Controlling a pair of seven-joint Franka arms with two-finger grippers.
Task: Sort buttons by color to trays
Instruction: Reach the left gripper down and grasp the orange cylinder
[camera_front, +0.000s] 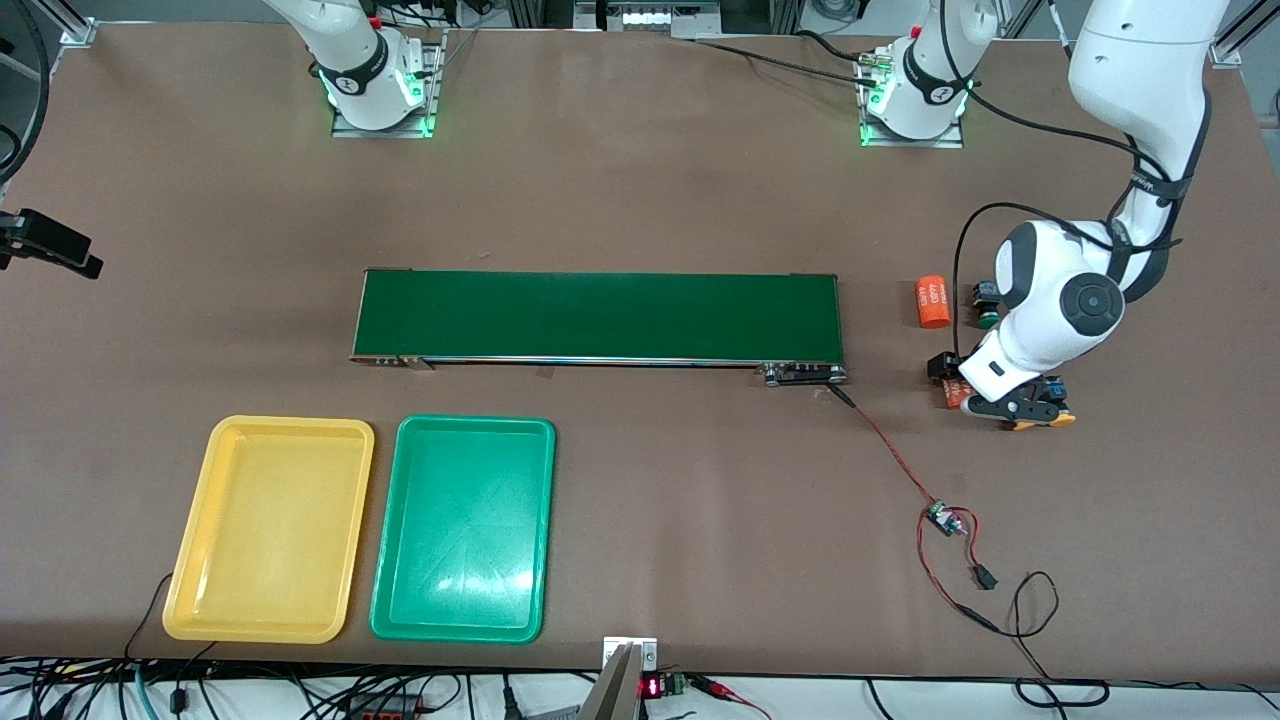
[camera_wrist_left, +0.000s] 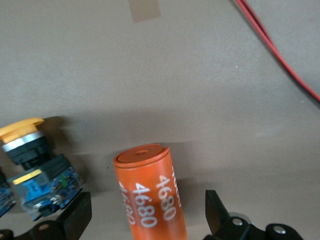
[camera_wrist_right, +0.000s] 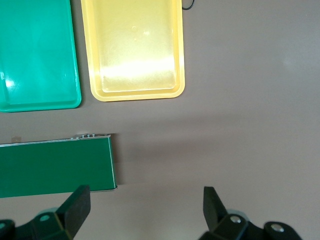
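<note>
We see the left gripper (camera_wrist_left: 147, 215) spread wide around an orange cylinder (camera_wrist_left: 152, 192), a yellow-capped button (camera_wrist_left: 30, 150) beside it. The right gripper (camera_wrist_right: 146, 210) waits, released, above the table (camera_wrist_right: 240, 125)

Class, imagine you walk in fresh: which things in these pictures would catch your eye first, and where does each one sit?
The long dark-green conveyor belt lies mid-table. Nearer the front camera, toward the right arm's end, the shallow yellow plastic tray and the matching green plastic tray lie side by side. At the left arm's end, the left gripper is low with open fingers either side of an orange white-printed cylinder, beside a yellow-capped push button.
</note>
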